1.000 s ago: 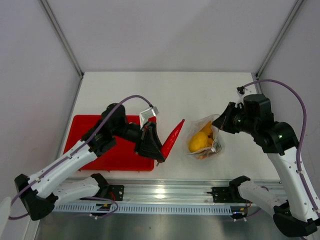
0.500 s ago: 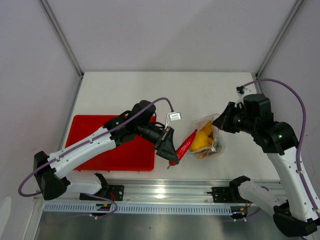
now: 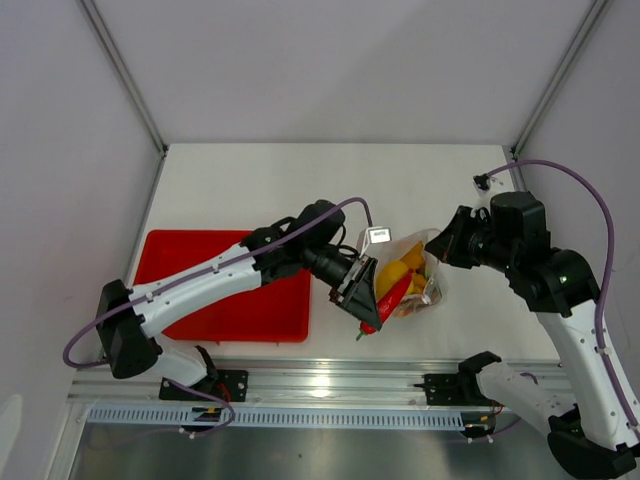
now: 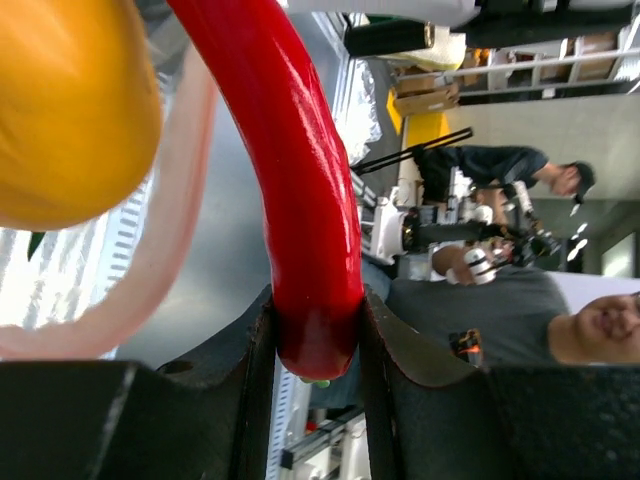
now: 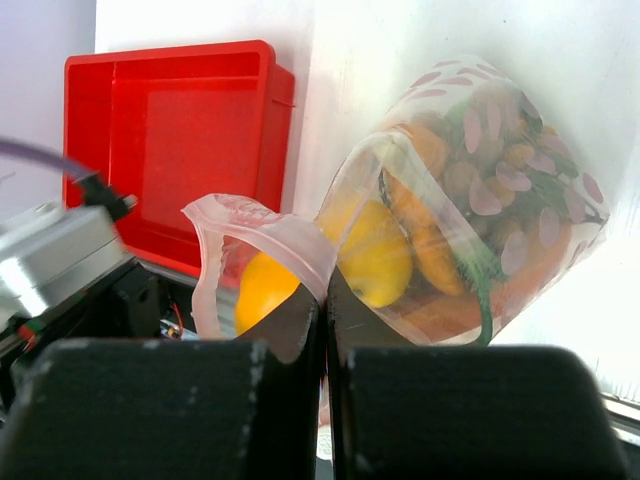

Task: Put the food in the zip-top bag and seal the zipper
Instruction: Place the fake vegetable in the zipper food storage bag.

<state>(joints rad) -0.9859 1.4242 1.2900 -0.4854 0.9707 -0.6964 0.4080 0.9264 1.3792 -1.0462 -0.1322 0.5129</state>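
The red chili (image 3: pixel 392 293) is pinched tight between the two fingers of the left pincer (image 3: pixel 367 312), close to its stalk end. The rest of it sticks out past the fingertips and reaches the open mouth of the zip-top bag (image 3: pixel 428 288). In the left wrist view the chili (image 4: pixel 300 170) curves away from the pincer (image 4: pixel 315 345). A round yellow-orange food (image 4: pixel 60 110) is near it, and a pale pink strip of the bag runs between the two.

The right pincer (image 3: pixel 447 246) is squeezed shut on the bag's mouth edge, by the zipper (image 5: pixel 262 228), and holds it up. Just past its tips (image 5: pixel 322 300) the bag (image 5: pixel 480 190) is stuffed with food, with a yellow lemon (image 5: pixel 378 255) nearest. The bag rests on the white desk (image 3: pixel 300 190). A red tray (image 3: pixel 230 290) lies behind the left pincer, under that arm.
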